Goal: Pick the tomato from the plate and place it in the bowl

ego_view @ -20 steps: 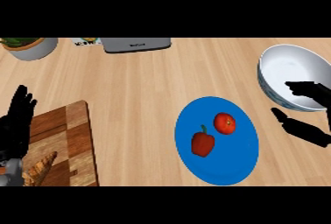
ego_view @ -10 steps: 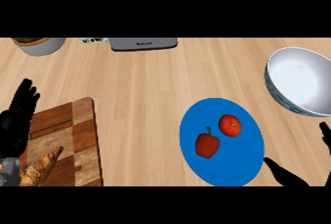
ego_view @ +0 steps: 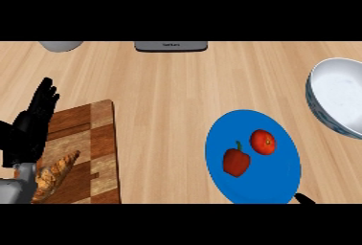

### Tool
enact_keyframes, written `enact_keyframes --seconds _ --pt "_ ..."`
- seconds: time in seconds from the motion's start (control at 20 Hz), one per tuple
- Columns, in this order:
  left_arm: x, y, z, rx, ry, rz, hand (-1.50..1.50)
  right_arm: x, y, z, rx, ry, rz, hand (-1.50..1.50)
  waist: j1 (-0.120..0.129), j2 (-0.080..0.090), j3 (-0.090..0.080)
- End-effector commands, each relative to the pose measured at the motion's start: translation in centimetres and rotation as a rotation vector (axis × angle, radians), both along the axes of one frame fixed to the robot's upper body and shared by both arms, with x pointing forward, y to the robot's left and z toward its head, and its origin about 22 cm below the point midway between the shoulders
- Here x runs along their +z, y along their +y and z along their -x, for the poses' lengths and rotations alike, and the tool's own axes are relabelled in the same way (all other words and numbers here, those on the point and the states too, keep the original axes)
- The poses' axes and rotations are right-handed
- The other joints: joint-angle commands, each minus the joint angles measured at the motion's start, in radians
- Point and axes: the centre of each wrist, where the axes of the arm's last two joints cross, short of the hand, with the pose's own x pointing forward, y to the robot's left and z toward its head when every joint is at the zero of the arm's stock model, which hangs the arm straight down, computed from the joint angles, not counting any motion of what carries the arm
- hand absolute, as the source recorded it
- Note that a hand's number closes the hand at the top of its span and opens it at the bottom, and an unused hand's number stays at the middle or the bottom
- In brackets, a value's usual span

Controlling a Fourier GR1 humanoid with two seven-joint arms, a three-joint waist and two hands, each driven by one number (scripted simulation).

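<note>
The left robot hand (ego_view: 32, 127) shows at about 9 o'clock in the head view, resting open with its fingers straight and pointing up, over the left edge of a wooden cutting board (ego_view: 88, 143). A loaf of bread (ego_view: 55, 174) lies on that board just below the hand, toward 7 o'clock. Of the right robot hand (ego_view: 304, 199) only a small black tip shows at about 5 o'clock, at the lower rim of the blue plate (ego_view: 283, 177); whether it is open or closed cannot be told. The plate lies on the wooden desk (ego_view: 170, 91) right of centre and carries the tomato (ego_view: 263, 142) and, just beside it to the left, a red pepper (ego_view: 236, 161). The bowl (ego_view: 339, 103), white inside, stands at 3 o'clock, near the plate's upper right rim. At 12 o'clock a grey appliance (ego_view: 172, 46) sits at the far edge, and a pale round object (ego_view: 61, 45) at 11 o'clock.
</note>
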Motion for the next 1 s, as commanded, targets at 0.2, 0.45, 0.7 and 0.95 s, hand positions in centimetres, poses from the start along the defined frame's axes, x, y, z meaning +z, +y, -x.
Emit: enact_keyframes --seconds 0.2,0.45,0.7,0.95 --pt "0.9 -0.2 -0.4 -0.051 -0.001 0.012 0.0 3.7 -0.2 -3.1 0.038 0.332 0.071 -1.5 0.038 0.006 0.001" --pt "0.5 -0.7 -2.3 -0.044 0.0 -0.004 0.0 5.1 0.0 -6.6 0.123 0.487 0.025 -1.5 0.03 0.01 0.001" --pt "0.6 -1.3 -1.7 -0.045 -0.015 -0.004 0.0 3.9 0.9 -10.6 0.208 0.606 -0.041 -1.5 0.035 0.005 0.003" --pt "-0.2 0.2 -1.2 -0.028 0.001 0.006 0.0 2.2 -1.2 -10.8 0.254 0.778 -0.072 -1.5 0.022 0.003 0.002"
